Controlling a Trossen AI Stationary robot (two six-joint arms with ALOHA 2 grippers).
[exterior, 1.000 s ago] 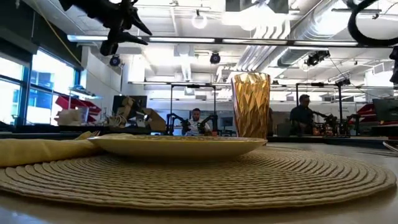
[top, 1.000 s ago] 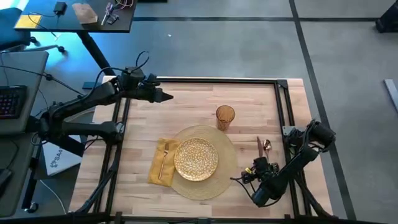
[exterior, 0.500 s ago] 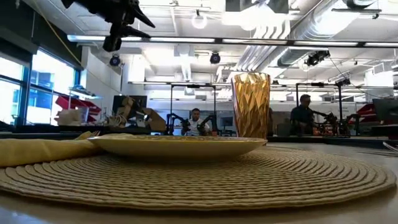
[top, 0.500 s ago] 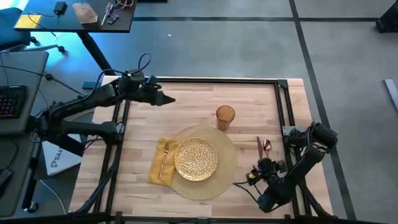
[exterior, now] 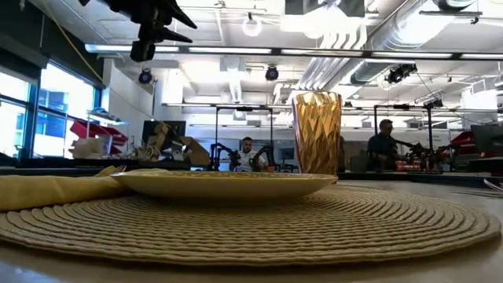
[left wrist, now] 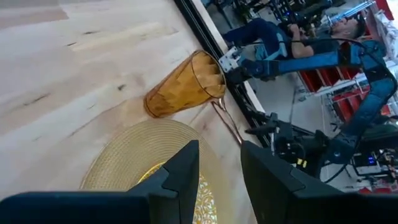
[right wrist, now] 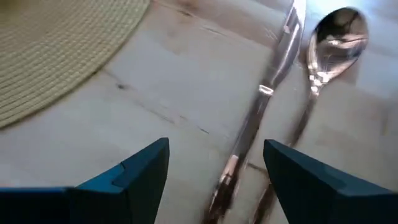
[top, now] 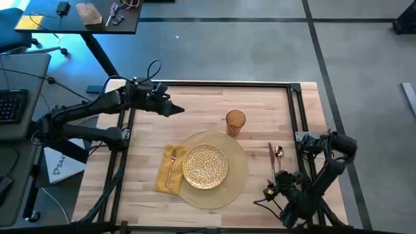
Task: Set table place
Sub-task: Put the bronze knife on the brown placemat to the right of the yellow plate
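On the light wood table (top: pixel 195 114) lies a round woven placemat (top: pixel 237 179) with a gold speckled plate (top: pixel 205 164) on it. An amber ribbed glass (top: pixel 235 121) stands upright beyond the mat. A yellow napkin (top: pixel 162 179) with a fork (top: pixel 170 170) on it lies left of the plate. A copper knife (top: pixel 272 156) and spoon (top: pixel 279 155) lie flat to the right. My left gripper (top: pixel 177 109) hangs open in the air over the far left of the table. My right gripper (top: pixel 270 192) is open, over the knife's handle beside the spoon, touching neither.
A black frame rail (top: pixel 227 83) runs around the tabletop. A small dark desk (top: pixel 71 16) stands beyond the far left corner. Bare wood lies between the glass and my left gripper. In the low view, people (exterior: pixel 250 153) sit in the room behind the table.
My right gripper has moved in over the knife's handle, staying open. The cutlery has stayed in place. My left gripper has drifted a little toward the table's right and near side, high above the wood.
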